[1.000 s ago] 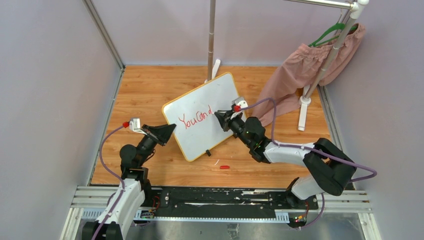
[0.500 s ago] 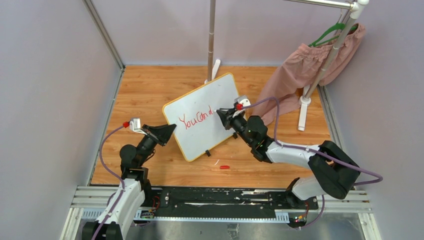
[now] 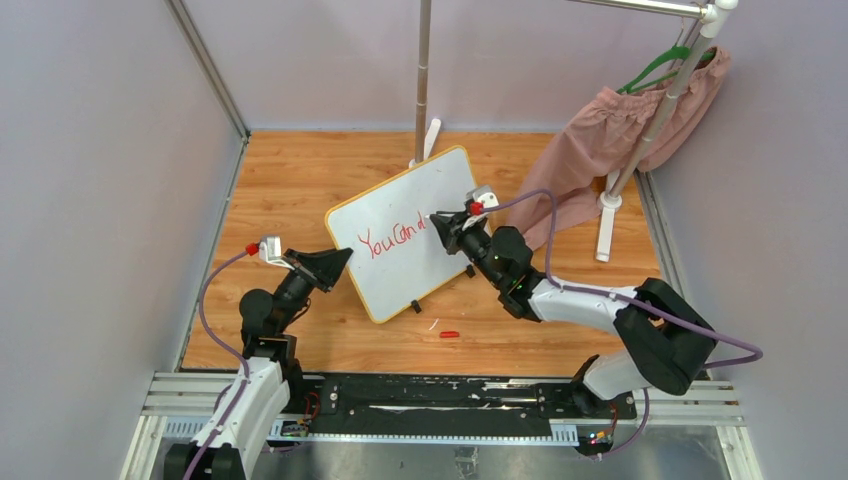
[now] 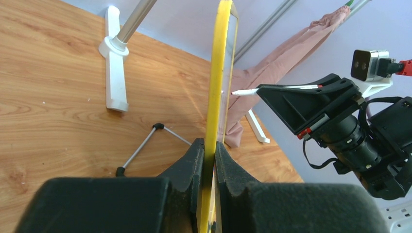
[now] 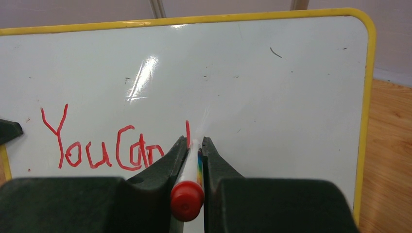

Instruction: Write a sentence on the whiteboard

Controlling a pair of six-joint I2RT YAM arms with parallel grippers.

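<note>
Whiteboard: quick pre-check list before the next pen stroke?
1. Left gripper clamped on whiteboard rim: ok.
2. Right gripper shut on marker: ok.
3. Marker tip at the board surface: ok in the left wrist view, exact contact cannot tell.
4. Sentence so far reads "You can" plus a "d": ok, unfinished.
5. Blank board to the right of the "d": ok.
6. Red cap on the table, away from both arms: ok.

You see a white whiteboard [image 5: 272,87] with a yellow rim, red lettering [image 5: 104,150], a red-capped marker [image 5: 188,194] in the black right claw [image 5: 194,145], and a light brown wood-grain bench [image 3: 300,180].
</note>
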